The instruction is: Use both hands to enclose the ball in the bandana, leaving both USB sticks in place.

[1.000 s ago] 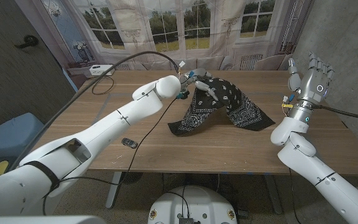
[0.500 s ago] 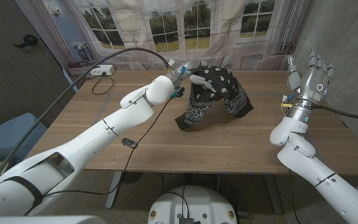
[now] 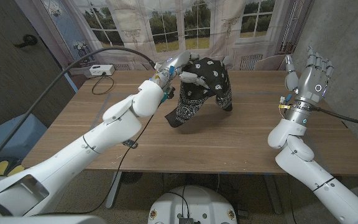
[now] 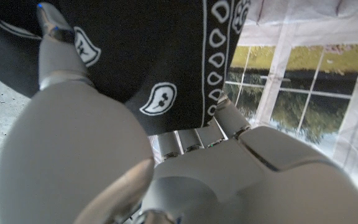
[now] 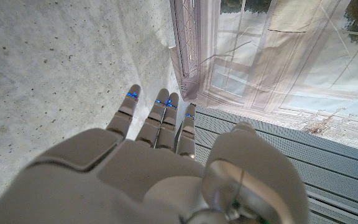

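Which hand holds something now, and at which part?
The left hand holds the bandana at its top, lifted off the table. The right hand holds nothing.

Probably a lab: printed window backdrop [image 3: 166,25], concrete wall [image 3: 353,37].

A wooden table [image 3: 229,134] fills the middle of the room. Behind it, at twelve o'clock, hangs a printed backdrop [image 3: 166,28] of paned windows with green trees. At three o'clock stands a grey concrete wall [image 3: 347,31]; at nine o'clock, a dark wall [image 3: 5,74]. A white box [image 3: 98,70] with cables sits at ten o'clock on the tabletop.
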